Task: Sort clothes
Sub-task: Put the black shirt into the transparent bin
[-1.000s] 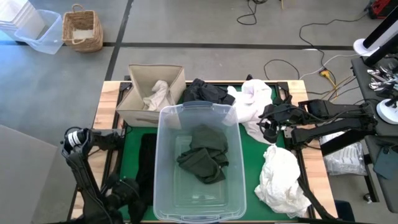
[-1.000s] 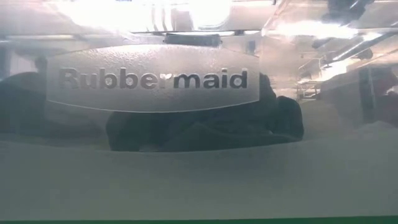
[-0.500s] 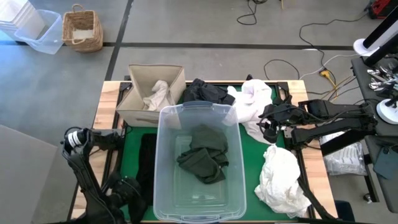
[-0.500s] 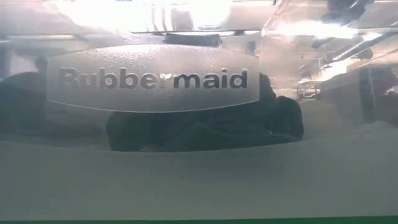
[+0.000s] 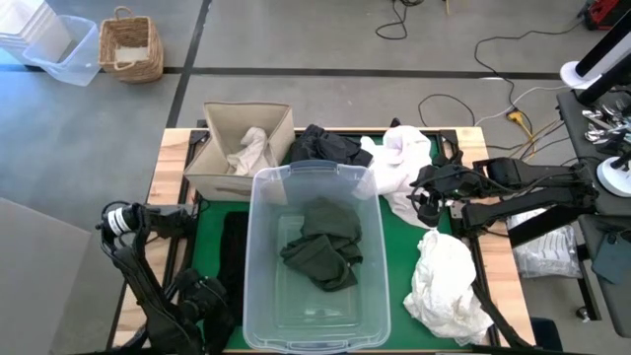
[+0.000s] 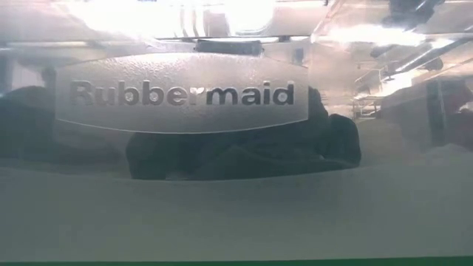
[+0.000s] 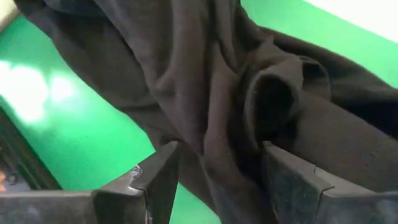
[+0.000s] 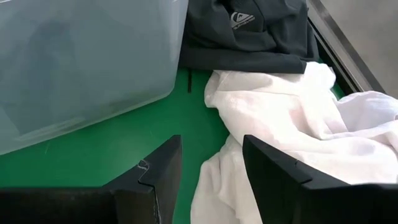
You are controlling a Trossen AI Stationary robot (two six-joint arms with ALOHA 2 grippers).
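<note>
Overhead, the clear plastic tub (image 5: 315, 258) sits mid-table on the green mat (image 5: 394, 256) with a dark olive garment (image 5: 323, 244) crumpled inside it. A beige fabric box (image 5: 240, 150) at the far left holds a cream garment (image 5: 250, 150). Behind the tub lies a charcoal shirt (image 5: 323, 146), with a white garment (image 5: 398, 168) to its right and a second white garment (image 5: 446, 284) at the near right. A black garment (image 5: 233, 261) stretches along the tub's left side, its long axis running near to far. The left gripper (image 5: 205, 298) hangs over that strip's near end and is by far the closer arm to it; the right gripper (image 5: 428, 197) waits beside the far white garment.

Low down, the camera looks through the tub's wall, and only a dark heap, probably the olive garment (image 6: 244, 151), shows behind the maker's label.

From the left wrist, the left gripper (image 7: 214, 180) has its fingers spread wide, straddling a fold of the black garment (image 7: 211, 81) directly beneath; nothing is pinched yet, so closing straight down looks like the move.

From the right wrist, the right gripper (image 8: 208, 171) stands parted and empty above the mat, the white garment (image 8: 292, 124) just beyond it and the charcoal shirt (image 8: 249, 34) farther off.
</note>
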